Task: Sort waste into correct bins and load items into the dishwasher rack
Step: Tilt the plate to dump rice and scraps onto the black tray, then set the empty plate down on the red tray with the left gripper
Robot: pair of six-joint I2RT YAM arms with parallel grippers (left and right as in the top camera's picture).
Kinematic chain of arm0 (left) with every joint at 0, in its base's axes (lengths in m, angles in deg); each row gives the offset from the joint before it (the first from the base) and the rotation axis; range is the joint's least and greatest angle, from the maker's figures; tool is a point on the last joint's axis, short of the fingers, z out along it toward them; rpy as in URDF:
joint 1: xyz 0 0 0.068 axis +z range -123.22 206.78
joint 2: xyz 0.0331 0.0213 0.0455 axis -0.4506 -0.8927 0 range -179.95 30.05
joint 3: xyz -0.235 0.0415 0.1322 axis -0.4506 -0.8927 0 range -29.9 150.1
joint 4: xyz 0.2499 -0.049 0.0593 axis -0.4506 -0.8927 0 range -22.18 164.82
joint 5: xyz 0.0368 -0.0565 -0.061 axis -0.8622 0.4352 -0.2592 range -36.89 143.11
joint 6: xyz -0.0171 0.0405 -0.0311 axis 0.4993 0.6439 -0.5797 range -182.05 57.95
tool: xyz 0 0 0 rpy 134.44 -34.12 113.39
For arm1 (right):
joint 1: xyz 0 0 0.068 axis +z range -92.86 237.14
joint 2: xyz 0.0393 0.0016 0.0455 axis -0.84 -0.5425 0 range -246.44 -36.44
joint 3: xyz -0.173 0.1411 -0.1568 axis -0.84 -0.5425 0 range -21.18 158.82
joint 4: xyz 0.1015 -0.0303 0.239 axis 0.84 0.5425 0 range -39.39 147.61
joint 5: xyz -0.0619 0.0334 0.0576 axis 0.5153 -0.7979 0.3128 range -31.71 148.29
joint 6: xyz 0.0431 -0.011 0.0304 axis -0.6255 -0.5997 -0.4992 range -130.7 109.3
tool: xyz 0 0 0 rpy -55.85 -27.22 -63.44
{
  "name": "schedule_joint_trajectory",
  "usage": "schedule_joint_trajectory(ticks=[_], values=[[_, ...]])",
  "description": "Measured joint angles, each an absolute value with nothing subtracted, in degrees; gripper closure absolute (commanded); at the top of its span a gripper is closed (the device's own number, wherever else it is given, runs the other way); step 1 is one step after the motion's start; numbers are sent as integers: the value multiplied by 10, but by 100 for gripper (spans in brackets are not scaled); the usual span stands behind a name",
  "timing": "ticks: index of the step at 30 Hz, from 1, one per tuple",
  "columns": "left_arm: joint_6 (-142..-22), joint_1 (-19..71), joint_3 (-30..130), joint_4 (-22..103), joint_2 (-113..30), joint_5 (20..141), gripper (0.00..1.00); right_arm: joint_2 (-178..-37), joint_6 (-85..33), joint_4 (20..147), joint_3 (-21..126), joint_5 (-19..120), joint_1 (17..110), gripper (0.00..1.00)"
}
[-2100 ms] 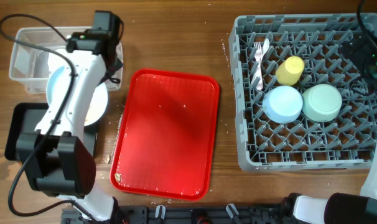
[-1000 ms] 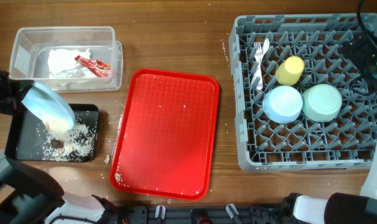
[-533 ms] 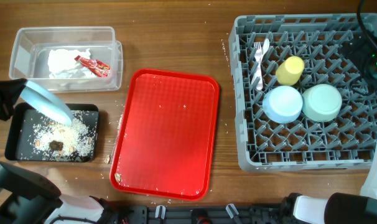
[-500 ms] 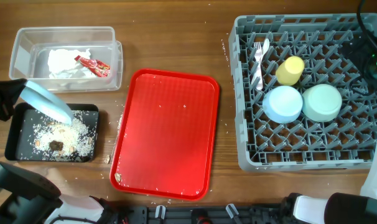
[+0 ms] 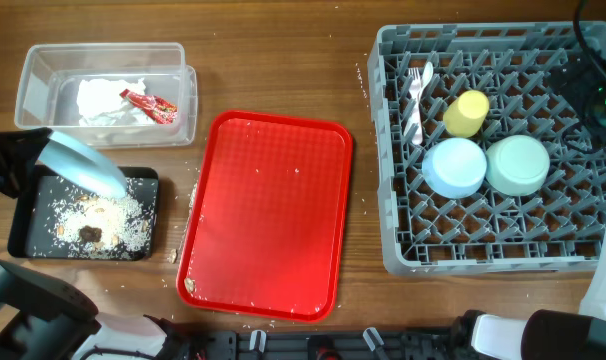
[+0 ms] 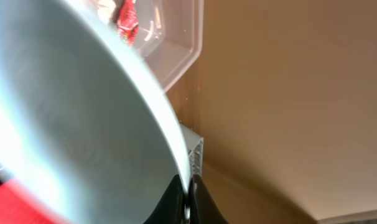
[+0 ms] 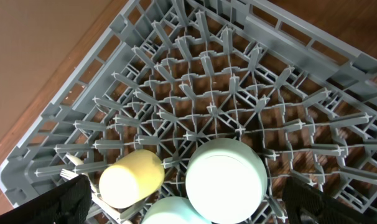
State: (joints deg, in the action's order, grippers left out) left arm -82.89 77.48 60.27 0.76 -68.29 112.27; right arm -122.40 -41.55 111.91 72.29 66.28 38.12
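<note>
Wooden table [image 5: 283,60] w/ the grey dishwasher rack [image 5: 388,180] at right, a red tray [image 5: 268,210] mid, and the clear tub [image 5: 43,60] + black tray [image 5: 23,215] at left; the tub holds white napkins [image 5: 108,97] and the red-and-white wrapper [image 5: 150,103], the black tray holds rice [image 5: 118,212] w/ a brown scrap [image 5: 90,234]. Left gripper [image 6: 187,208] is clamped on the rim of the light blue plate [image 5: 80,165], which hangs steeply tilted over the black tray's far-left part, its lower edge right by the rice. Right gripper [image 7: 185,183] hovers over the rack w/ jaws wide apart, holding nothing; below it the light blue bowl [image 5: 455,166] & pale green bowl [image 5: 517,164] sit upside down side by side, the yellow cup [image 5: 466,113] just behind them, the white fork [image 5: 415,85] beside it.
</note>
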Motion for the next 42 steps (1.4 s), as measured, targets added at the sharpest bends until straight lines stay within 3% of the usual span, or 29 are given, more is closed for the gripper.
schedule_joint_trajectory(ticks=[14,20,31,39,42], values=[[-808,797,600,-53,-682,1103,96,-1224,-415,1119,723,663,381,0],[-798,797,600,-14,-681,1111,96,-1224,-415,1119,723,663,381,0],[-758,796,599,-108,-678,1162,96,-1224,-415,1118,723,663,381,0],[-743,730,599,-173,-650,1134,96,-1224,-415,1119,723,663,381,0],[-743,662,599,-178,-618,1103,96,-1224,-415,1119,723,663,381,0]])
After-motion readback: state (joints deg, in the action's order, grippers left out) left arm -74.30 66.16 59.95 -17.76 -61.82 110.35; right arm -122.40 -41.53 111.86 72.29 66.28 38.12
